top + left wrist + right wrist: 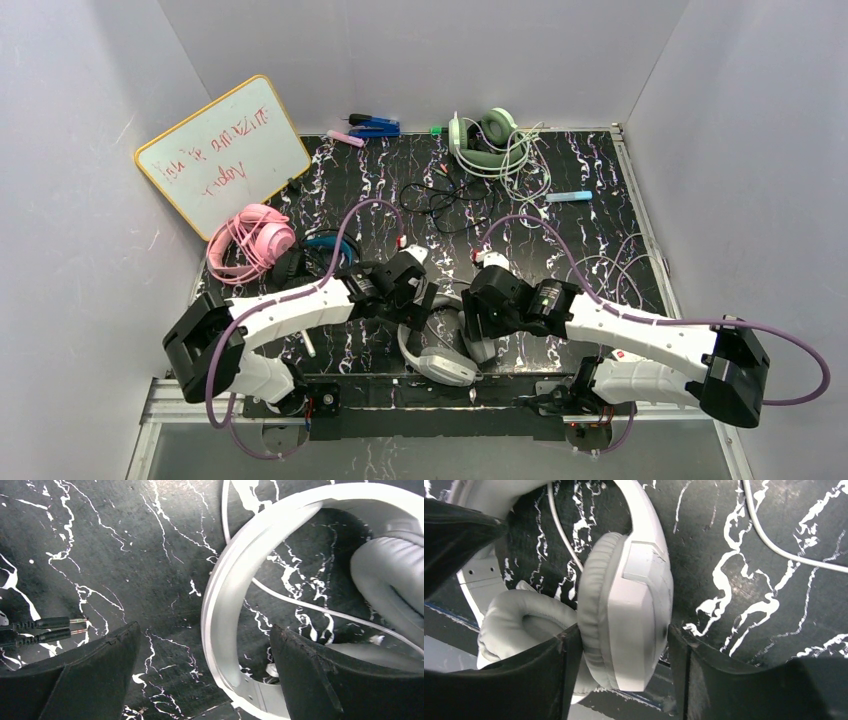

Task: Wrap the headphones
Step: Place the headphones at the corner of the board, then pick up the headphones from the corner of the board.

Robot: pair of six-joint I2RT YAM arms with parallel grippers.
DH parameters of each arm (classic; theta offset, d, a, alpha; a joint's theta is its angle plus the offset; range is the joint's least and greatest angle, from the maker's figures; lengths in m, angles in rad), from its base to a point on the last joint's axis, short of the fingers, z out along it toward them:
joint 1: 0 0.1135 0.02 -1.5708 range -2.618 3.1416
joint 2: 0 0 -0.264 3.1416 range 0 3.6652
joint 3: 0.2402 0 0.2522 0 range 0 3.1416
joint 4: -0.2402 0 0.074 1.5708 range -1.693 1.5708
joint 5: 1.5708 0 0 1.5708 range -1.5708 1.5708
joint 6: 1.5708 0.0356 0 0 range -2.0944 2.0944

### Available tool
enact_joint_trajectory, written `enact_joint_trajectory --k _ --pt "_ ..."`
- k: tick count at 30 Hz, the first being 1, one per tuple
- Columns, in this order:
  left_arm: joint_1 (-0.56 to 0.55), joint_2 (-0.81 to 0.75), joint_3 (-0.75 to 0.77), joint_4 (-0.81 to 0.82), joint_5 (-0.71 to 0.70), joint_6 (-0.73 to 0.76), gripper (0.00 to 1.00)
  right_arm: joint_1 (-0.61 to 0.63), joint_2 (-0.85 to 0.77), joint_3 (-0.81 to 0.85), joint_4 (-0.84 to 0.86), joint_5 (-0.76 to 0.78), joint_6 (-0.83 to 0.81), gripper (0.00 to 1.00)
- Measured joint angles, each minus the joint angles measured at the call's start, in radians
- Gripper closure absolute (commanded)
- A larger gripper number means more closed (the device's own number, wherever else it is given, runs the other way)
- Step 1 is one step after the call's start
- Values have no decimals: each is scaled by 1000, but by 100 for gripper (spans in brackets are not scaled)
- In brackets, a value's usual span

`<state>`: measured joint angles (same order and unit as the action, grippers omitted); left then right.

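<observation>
- Left wrist view: my left gripper (205,630) has its jaws wide open and empty. They straddle the headband (225,580) of the white-grey headphones (380,565), which lie on the tabletop (125,555) near the front edge, between the two arms. If I lower carelessly, one jaw could land on the band and skid it away.
- A pair of black jack plugs (45,627) lies just beside the left jaw, so a sweep that way could drag that stray lead along.
- The thin white cord (300,605) runs loose under the band and could snag or loop around a jaw once wrapping starts.
- My right gripper (621,635) has its jaws closed onto an ear cup (634,605), one jaw against the soft pad. I judge the hold shallow: the cushion may squash, and the cup may slip or swivel when lifted.
</observation>
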<state>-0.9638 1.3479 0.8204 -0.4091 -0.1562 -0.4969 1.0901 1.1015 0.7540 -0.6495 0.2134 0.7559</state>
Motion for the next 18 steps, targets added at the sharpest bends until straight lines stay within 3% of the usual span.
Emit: enact_joint_trajectory --k 5,10,18 --pt "-26 35 9 -7 -51 10 3 3 -13 -27 50 5 -20 43" --pt "-46 74 15 -3 -71 25 37 4 -28 -41 67 4 -34 49" --pt "-65 154 37 -14 -97 32 42 5 -82 -62 77 -1 -69 50"
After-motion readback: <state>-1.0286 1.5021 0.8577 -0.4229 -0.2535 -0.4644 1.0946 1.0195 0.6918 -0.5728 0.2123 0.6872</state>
